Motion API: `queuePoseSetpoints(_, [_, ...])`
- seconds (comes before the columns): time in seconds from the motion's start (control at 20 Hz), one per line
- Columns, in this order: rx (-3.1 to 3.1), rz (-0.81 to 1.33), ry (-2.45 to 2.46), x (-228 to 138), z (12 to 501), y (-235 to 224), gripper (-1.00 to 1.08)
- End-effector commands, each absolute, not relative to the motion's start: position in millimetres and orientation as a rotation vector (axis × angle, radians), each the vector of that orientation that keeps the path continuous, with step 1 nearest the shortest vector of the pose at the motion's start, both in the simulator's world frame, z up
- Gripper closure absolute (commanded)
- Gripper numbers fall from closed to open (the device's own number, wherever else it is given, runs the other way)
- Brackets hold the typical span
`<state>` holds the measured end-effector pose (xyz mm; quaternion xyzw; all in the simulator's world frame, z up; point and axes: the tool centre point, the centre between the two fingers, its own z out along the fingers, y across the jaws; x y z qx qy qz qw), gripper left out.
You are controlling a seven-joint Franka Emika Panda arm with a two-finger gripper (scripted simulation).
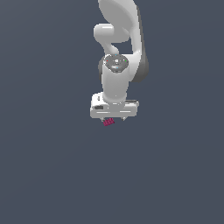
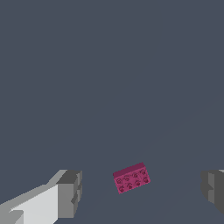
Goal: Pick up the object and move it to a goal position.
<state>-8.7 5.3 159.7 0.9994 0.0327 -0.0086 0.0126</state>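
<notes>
Exterior view showed one flat, dark blue-grey floor filling the whole picture. It had no lines, no walls and no edges to see. The white arm came down from the top of the picture and hung over the middle of the floor. At its end sat the white pincer, pointing down.

The block was a tiny dark-pink brick. It peeked out just under the pincer, a bit toward the exterior view's left of the pincer's middle. It was much smaller than the pincer.

The wrist view looked down at the same plain floor. The block lay between the two grey fingers, and it was turned a little, so its long side sat at a slant. Small round bumps showed on its face. One finger was on each side of the block, and both were well apart from it. The pincer was spread wide and held nothing.

Around the block the floor was bare on every side, so there was open room all around the pincer. Whether the block lay on the floor could not be told from these pictures.
</notes>
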Motion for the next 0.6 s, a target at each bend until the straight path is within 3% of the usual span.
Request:
queuePoseSetpoints(0.0, [3.115,-0.027,0.102,-8.7,159.7,5.3,-0.92])
queuePoseSetpoints(0.55, [3.126,-0.033,0.001,-8.8,165.8,-24.8,-0.92])
